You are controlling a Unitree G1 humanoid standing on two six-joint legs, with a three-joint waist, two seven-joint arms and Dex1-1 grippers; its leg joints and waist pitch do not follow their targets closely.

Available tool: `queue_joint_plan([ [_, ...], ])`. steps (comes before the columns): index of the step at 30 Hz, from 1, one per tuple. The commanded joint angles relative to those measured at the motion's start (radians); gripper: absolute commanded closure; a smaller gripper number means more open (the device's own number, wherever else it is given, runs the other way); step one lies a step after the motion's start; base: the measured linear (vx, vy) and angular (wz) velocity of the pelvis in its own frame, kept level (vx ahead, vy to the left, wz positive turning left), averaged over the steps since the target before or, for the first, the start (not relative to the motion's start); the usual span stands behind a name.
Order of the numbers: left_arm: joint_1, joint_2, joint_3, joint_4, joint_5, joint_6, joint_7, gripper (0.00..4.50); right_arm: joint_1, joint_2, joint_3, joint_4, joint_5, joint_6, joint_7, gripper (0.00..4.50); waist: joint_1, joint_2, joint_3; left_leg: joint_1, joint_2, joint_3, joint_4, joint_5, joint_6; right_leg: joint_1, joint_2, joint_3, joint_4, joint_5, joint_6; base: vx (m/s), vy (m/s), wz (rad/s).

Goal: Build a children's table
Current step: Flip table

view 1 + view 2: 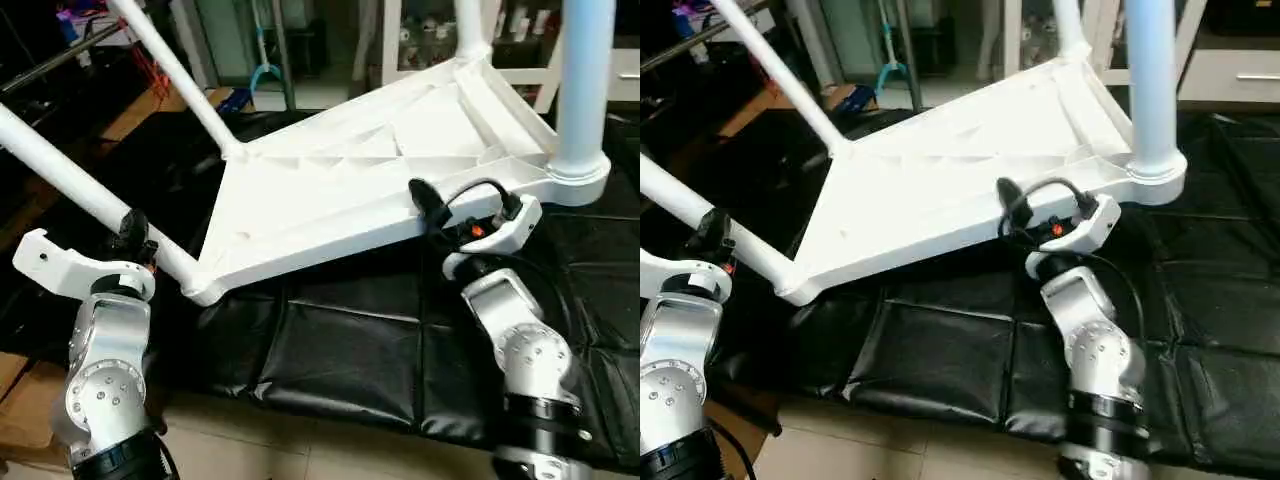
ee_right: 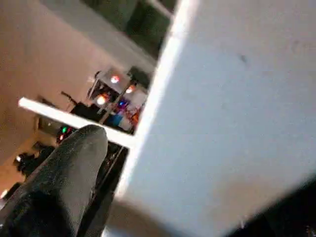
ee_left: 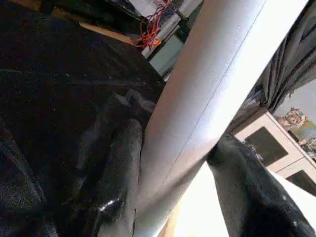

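white ribbed plastic tabletop [image 1: 330, 190] lies upside down; left gripper [image 1: 128, 232] clamps the 9 o'clock white tubular leg [image 1: 70, 178]; right gripper [image 1: 468, 205] gapes wide at the tabletop's near edge, 4 o'clock.

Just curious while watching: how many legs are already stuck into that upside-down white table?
4: one at the near-left corner in the left claw, one at far left, one at far right, one at near right.
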Motion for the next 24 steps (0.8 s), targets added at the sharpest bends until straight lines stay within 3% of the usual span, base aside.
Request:
queue_joint_plan([
  [1, -0.012, -0.051, 0.023, 0.031, -0.122, -0.008, 0.012, 2.67, -0.015, 0.013, -0.011, 0.016, -0.005, -0.018, -0.024, 0.0, -0.002, -0.039, -0.062, 0.004, 0.037, -0.01, -0.069, 0.033, 0.092, 0.043, -0.031, 0.02, -0.07, -0.176, -0.144, 0.0, 0.0, 0.0],
  [4, -0.008, -0.063, 0.016, 0.026, -0.126, -0.008, 0.015, 2.67, -0.035, 0.038, -0.025, 0.034, 0.006, -0.051, -0.033, 0.37, 0.0, -0.038, -0.062, 0.003, 0.037, -0.01, -0.069, 0.039, 0.11, 0.044, -0.032, 0.018, -0.068, -0.163, -0.153, 0.0, 0.0, 0.0],
  [24, -0.002, -0.074, 0.014, 0.015, -0.128, -0.01, 0.022, 2.67, -0.087, 0.029, -0.014, 0.079, -0.032, -0.1, -0.029, 2.07, 0.001, -0.046, -0.061, 0.002, 0.037, -0.007, -0.069, 0.029, 0.111, 0.045, -0.032, 0.02, -0.069, -0.18, -0.148, 0.0, 0.0, 0.0],
])
